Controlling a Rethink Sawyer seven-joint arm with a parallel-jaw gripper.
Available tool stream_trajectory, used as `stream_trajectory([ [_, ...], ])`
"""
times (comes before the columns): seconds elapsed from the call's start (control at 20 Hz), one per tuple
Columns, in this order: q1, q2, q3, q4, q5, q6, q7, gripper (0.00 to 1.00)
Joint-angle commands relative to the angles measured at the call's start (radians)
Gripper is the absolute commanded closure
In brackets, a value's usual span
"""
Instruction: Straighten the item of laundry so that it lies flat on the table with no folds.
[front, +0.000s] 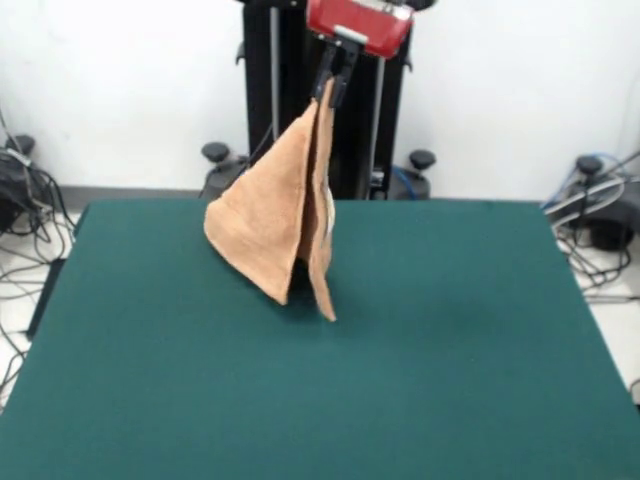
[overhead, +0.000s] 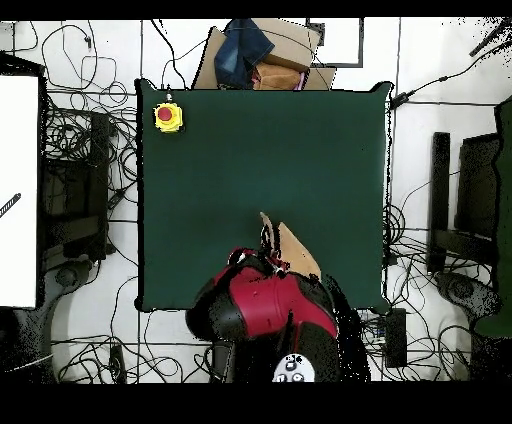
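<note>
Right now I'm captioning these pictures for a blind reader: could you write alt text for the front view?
A gripper holds a peach towel up by one corner, so it hangs folded in a tall cone, its lower tips at the green table.

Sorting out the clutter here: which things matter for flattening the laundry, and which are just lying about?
For the job: towel, hanging from the gripper; table.
Lying about: yellow box with red button on the table's corner; cardboard and dark cloth past the table's edge; floor cables.

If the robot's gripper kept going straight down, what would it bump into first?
The gripper points down and already pinches the orange towel, which hangs beneath it. Going down, it would probably press that towel onto the green table.
</note>
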Motion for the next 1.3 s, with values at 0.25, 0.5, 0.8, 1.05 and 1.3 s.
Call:
stream_trajectory([
  [0.25, -0.187, -0.145, 0.256, -0.058, 0.132, 0.262, -0.167, 1.00],
  [0.5, -0.231, -0.188, 0.309, -0.075, 0.143, 0.346, -0.217, 1.00],
  [0.8, -0.271, -0.215, 0.335, -0.072, 0.144, 0.378, -0.195, 1.00],
  [1.05, -0.295, -0.212, 0.347, -0.047, 0.112, 0.325, -0.151, 1.00],
  [1.3, -0.328, -0.231, 0.374, 0.000, 0.117, 0.286, -0.145, 1.00],
])
